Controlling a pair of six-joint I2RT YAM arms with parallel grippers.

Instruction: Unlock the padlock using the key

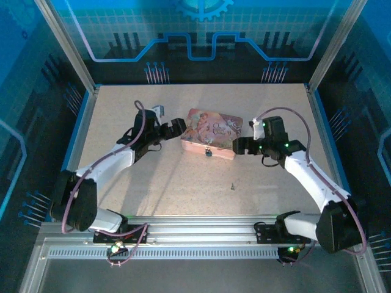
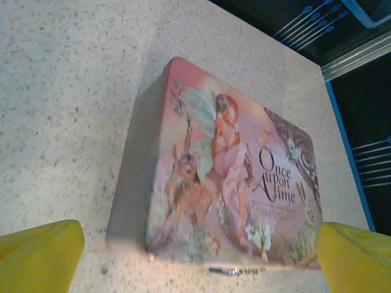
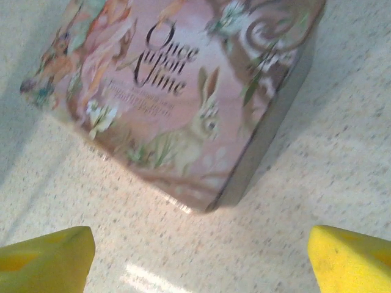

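Speckled beige table (image 1: pixel 153 195), blue-lit walls (image 1: pixel 256 27); pink box (image 1: pixel 212 133) centre; left jaws apart, right jaws apart.

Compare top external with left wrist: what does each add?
Top external adds the right gripper by the pink box, and the key loose on the table. Left wrist adds the lid's readable "Once Upon A Time" print between spread yellow fingers. Shared: the box, the left gripper, and probably the padlock at the box's near edge, blurred up close.
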